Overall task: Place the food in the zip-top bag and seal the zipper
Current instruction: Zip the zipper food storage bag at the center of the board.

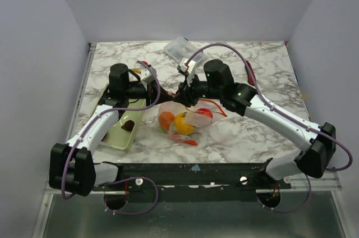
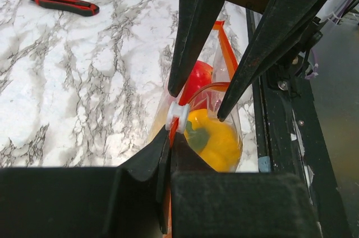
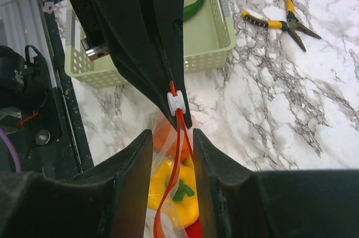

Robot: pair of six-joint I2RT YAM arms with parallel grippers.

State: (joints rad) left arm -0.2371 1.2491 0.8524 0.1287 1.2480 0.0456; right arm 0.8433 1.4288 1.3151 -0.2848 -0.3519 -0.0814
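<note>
The zip-top bag (image 1: 190,119) hangs between my two grippers, just above the marble table. Inside it are a yellow pepper (image 2: 216,137), a red tomato (image 2: 197,78) and an orange (image 3: 167,136). My left gripper (image 2: 170,137) is shut on the zipper (image 3: 180,137), right beside its white slider (image 2: 178,115). My right gripper (image 3: 171,140) is open, with one finger on each side of the zipper strip just past the slider, not pinching it. In the top view the left gripper (image 1: 161,93) and right gripper (image 1: 184,96) meet tip to tip over the bag's mouth.
A pale green mesh basket (image 1: 115,134) lies at the left under my left arm, with a green item (image 3: 194,5) in it. Yellow-handled pliers (image 3: 280,16) and a dark-red utility knife (image 2: 63,4) lie on the table. A clear lidded box (image 1: 179,48) stands at the back.
</note>
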